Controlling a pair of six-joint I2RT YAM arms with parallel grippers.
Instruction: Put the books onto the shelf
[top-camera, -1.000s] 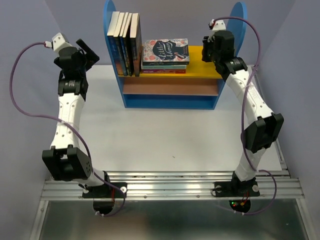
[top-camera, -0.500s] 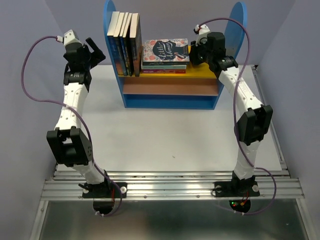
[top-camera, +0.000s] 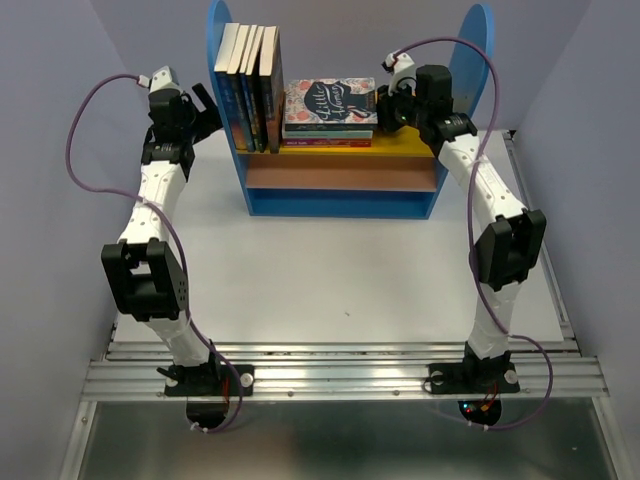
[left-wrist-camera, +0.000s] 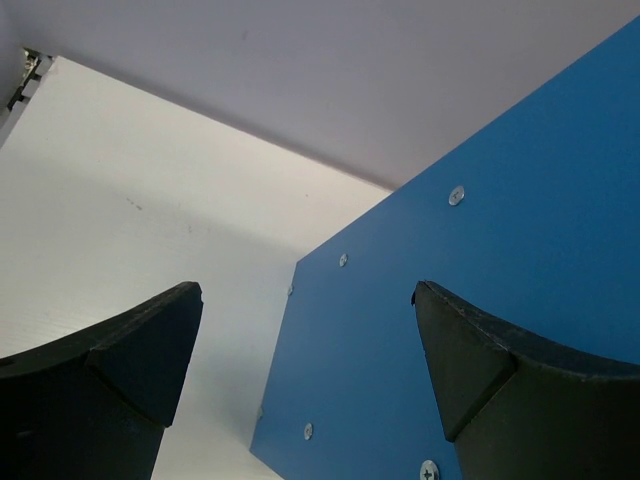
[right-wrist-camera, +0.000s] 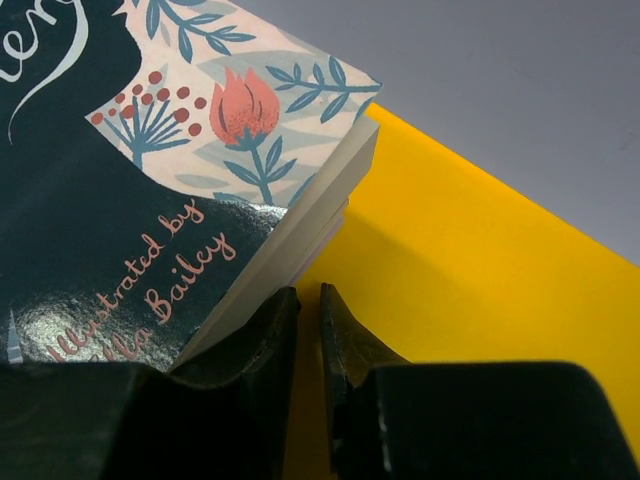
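Books (top-camera: 250, 88) upright on shelf (top-camera: 340, 203) | right jaws closed at floral stack (top-camera: 330, 102) corner

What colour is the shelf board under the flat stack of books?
Yellow. The board shows best in the right wrist view.

We see the shelf (left-wrist-camera: 480, 300) has smooth, dull blue sides with tiny shiny metal screws (left-wrist-camera: 456, 196). Its yellow board (right-wrist-camera: 460, 270) is smooth and matt too. The flowery book cover (right-wrist-camera: 120, 230) is glossy (light shines off the dark part), with plain paper pages under it. The right hand (right-wrist-camera: 308, 305) looks like dull black plastic. The worktop (left-wrist-camera: 110, 180) is smooth and matt.
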